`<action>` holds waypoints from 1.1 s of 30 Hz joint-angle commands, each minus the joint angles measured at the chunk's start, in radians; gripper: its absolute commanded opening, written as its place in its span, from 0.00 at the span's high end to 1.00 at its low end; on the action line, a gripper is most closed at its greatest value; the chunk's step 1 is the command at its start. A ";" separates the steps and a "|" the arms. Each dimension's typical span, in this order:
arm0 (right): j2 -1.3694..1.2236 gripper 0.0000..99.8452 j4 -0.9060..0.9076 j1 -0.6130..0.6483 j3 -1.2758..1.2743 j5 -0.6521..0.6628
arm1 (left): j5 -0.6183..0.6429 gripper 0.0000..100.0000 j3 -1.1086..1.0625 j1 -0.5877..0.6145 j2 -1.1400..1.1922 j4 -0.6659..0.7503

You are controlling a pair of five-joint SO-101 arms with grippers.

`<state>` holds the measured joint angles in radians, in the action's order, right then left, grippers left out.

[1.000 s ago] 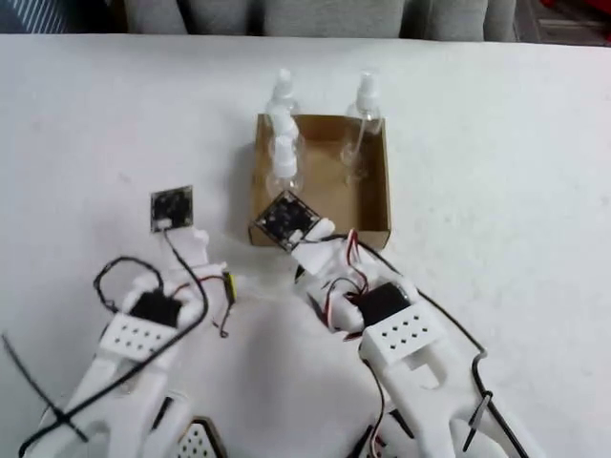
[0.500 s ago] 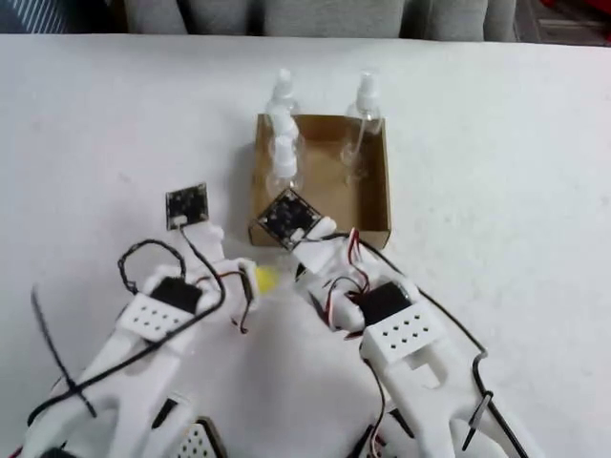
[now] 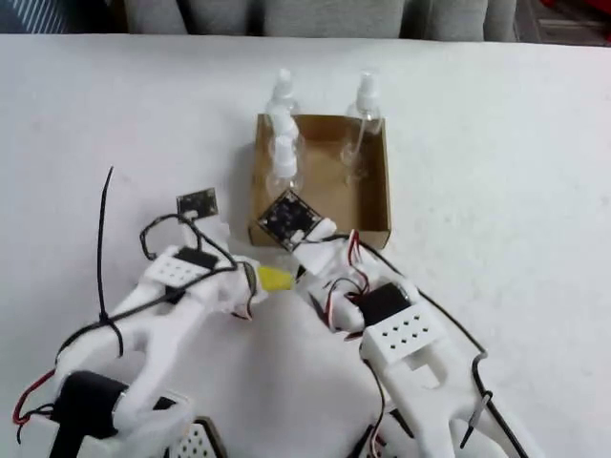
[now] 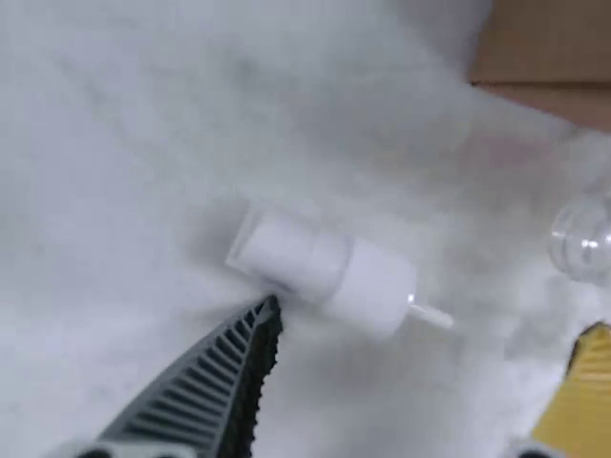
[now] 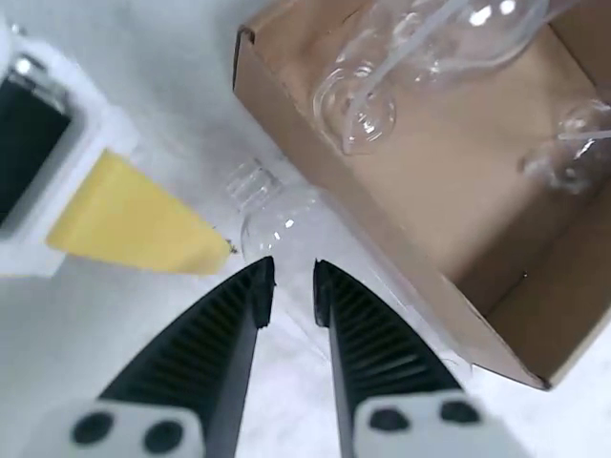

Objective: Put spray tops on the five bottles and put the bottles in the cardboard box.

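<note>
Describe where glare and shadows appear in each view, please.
High view: even light over the white table, with no hard shadows. Right wrist view: bright glints on the clear bottles in the cardboard box and on the loose bottle lying beside it. Left wrist view: a faint, soft shadow beside the spray top.

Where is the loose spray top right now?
In the left wrist view the spray top lies on its side on the white table, within the open left gripper, close to the cardboard box corner.
</note>
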<state>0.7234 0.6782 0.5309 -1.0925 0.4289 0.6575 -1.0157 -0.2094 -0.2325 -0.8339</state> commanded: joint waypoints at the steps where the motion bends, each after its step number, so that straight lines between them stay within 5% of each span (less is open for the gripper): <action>1: 0.024 0.96 -0.019 -0.010 0.009 0.012 | 0.005 0.55 0.058 0.048 0.038 0.029; 8: 0.024 0.96 -0.019 -0.008 0.006 0.058 | -0.020 0.58 0.052 0.090 0.044 0.029; 17: 0.024 0.96 -0.016 -0.010 0.006 0.063 | -0.167 0.99 0.012 0.174 0.038 0.106; 23: 0.024 0.96 -0.013 -0.010 0.006 0.064 | -0.272 0.93 0.031 0.228 0.036 0.063; 28: 0.024 0.96 -0.010 -0.010 0.006 0.063 | -0.638 0.93 0.167 0.269 0.042 -0.169; 33: 0.024 0.96 -0.010 -0.010 0.006 0.063 | -1.002 0.93 0.199 0.254 0.044 -0.249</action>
<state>0.7234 0.6782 0.5309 -1.0925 0.4810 -0.1511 -0.8746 0.0545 -0.1880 -1.0380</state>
